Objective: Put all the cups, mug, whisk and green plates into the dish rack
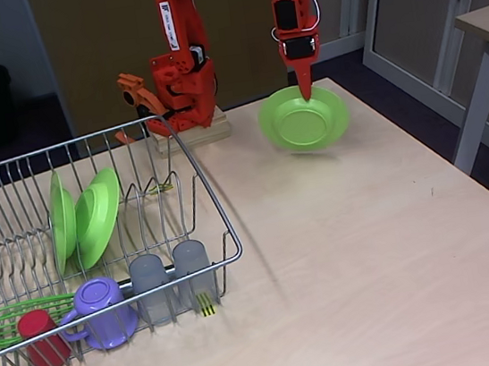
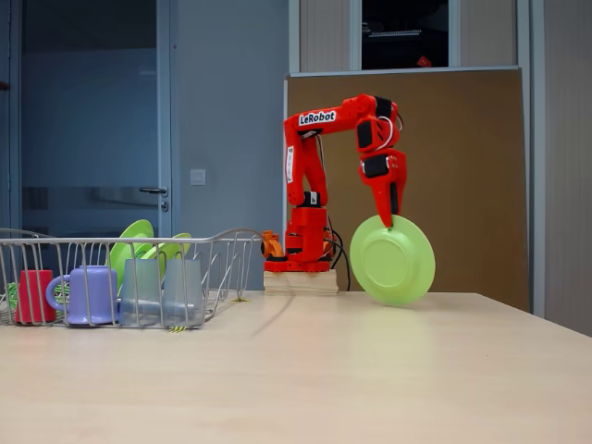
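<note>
Gripper [image 1: 308, 93]: clamped on the rim of a green plate [image 1: 302, 123], held clear above the table [image 1: 369, 239].
Dish rack [image 1: 8, 169]: held two plates.

- an office or lab room used for robot trials, not a home kitchen.
- a pale wood-look table [image 1: 367, 221] stands on dark flooring, with a second desk [image 1: 487, 25] at the right edge of a fixed view.
- behind stand a grey door with a lever handle [image 2: 153, 191], a light switch [image 2: 197, 176], a brown partition board [image 2: 462, 176] and metal-framed glazing.
- an orange arm labelled "lerobot" [image 2: 317, 117] sits on a wooden block [image 2: 298, 280].
</note>
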